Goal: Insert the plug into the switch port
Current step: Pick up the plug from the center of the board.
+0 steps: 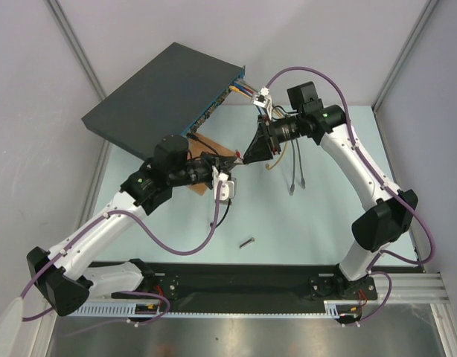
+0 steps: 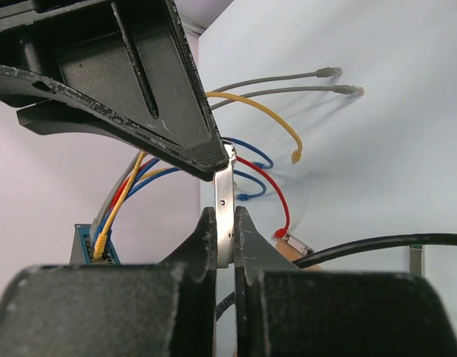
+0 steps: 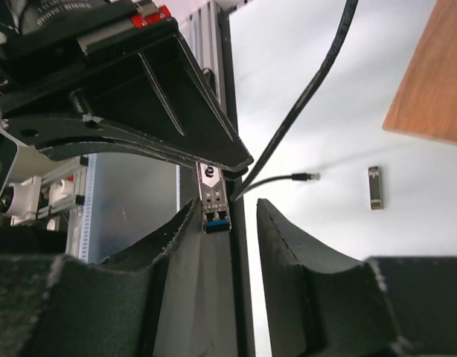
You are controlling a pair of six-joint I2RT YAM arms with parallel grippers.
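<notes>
Switch: the switch (image 1: 158, 89) lies at the far left of the pale table (image 1: 325, 230), turned at an angle. Its blue front face (image 1: 217, 100) looks toward the middle of the table.
Patch cables: coloured cables (image 1: 243, 89) run out of the right end of the blue face. In the left wrist view they are yellow, blue and red leads curving over the table.
Left gripper: the left gripper (image 2: 224, 223) reaches from the left toward the table's middle, just in front of the switch. Its fingers (image 2: 202, 242) are pressed onto both flat sides of the plug.
Wooden board: the wooden board (image 3: 429, 74) lies on the table under the left wrist.
Plug: the plug (image 3: 213, 195) is a slim metal module with a blue end. It is held above the table between the two grippers, near the blue face but outside any port.
Right gripper: the right gripper (image 3: 228, 204) comes in from the right, tip to tip with the left one. Its fingers (image 3: 288, 245) are spread, and the plug's blue end sits in the gap, close to one finger; whether it touches that finger I cannot tell.
Spare module: a small metal module (image 1: 247, 242) lies alone on the table, nearer the arm bases.
Black cable: a black cable (image 3: 310, 89) crosses the table near the board.
Grey cables: two grey cables (image 1: 295, 178) lie with loose ends right of the grippers.
</notes>
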